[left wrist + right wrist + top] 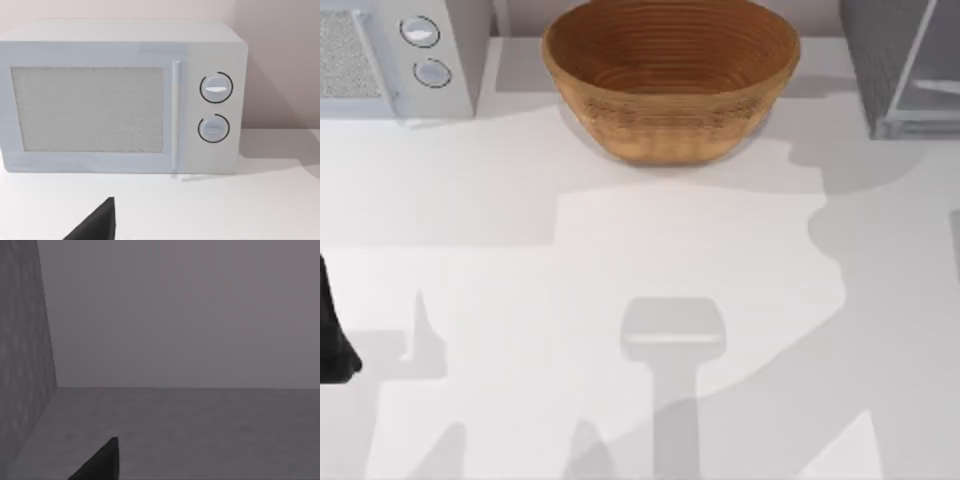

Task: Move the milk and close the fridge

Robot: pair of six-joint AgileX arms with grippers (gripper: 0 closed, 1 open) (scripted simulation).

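Fridge (905,70) at the table's (520,200) far right, pale door panel angled open, woven basket (670,75) centre, microwave (395,50) far left, left hand (95,225) facing it, grip cannot tell.

Microwave (395,50), basket (670,80) and fridge (905,65) line the table's (620,300) far edge.

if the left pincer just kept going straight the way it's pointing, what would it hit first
Probably the microwave: the left wrist view faces its door squarely across bare table. How far off it stands is hard to judge.
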